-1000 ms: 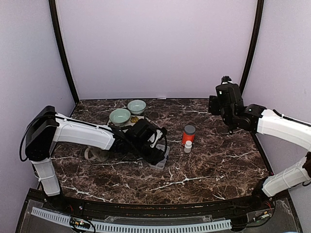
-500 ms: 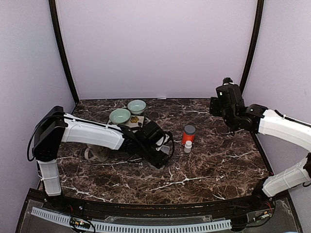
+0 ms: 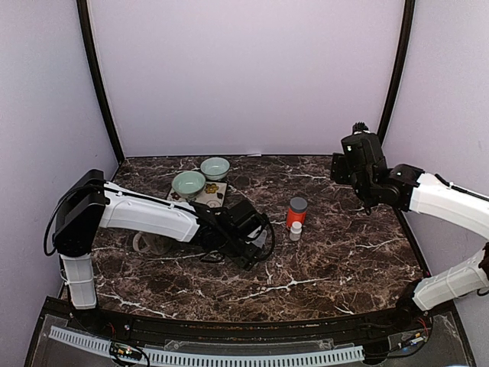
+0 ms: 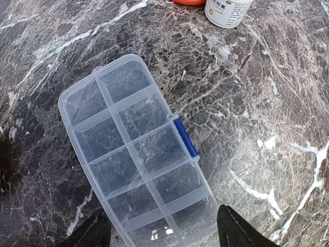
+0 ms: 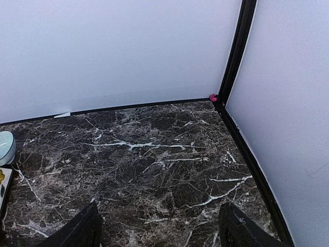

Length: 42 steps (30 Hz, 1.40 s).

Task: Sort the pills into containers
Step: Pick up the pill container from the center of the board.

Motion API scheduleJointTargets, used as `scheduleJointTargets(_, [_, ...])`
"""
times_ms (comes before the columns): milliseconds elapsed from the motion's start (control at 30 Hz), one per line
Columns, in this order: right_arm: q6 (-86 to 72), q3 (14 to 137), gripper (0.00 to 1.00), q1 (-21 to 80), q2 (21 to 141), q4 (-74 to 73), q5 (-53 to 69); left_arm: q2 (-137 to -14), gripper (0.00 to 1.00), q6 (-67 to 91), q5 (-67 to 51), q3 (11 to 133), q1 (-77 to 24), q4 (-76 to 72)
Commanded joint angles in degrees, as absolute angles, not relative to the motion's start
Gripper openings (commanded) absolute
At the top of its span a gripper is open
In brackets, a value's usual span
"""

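Box placement step: organiser box (image 4: 136, 149) apparently latched shut, cells empty.
Left gripper (image 4: 163, 213) set wide astride near end of box, flat on counter (image 4: 267, 154); clamping or merely flanking, cannot tell. Right gripper (image 5: 159, 208) spread, empty. Blue latch (image 4: 185, 137) ahead, slightly right. Likely next: unlatching lid before loading pills.

LAB ROBOT CELL, not a home: two white arms (image 3: 145, 214) (image 3: 443, 199) are bolted at the near edge of a dark marble-look table (image 3: 336, 260), boxed in by plain lilac backdrop walls (image 3: 244, 76) w/ black corner posts (image 3: 99, 84). A slotted white strip (image 3: 229, 357) runs along the front. Props are few: green bowls (image 3: 189, 183), pill bottles (image 3: 296, 210) & a clear organiser box (image 4: 136, 154).
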<state>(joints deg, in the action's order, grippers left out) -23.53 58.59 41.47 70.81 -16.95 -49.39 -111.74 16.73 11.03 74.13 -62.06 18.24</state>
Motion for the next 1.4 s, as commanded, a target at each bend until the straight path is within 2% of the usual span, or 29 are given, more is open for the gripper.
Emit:
scheduleJointTargets(0, [-24.7,58.7,0.79,42.3,69.7,-17.1,-50.6,-112.6,0.74,17.4,12.9,74.7,-62.5,18.7])
scheduleJointTargets(1367, [-24.3,59.2,0.79,42.7,70.7,-16.7,-50.8,-112.8,0.78,20.2,10.1,76.5,-63.8,20.9])
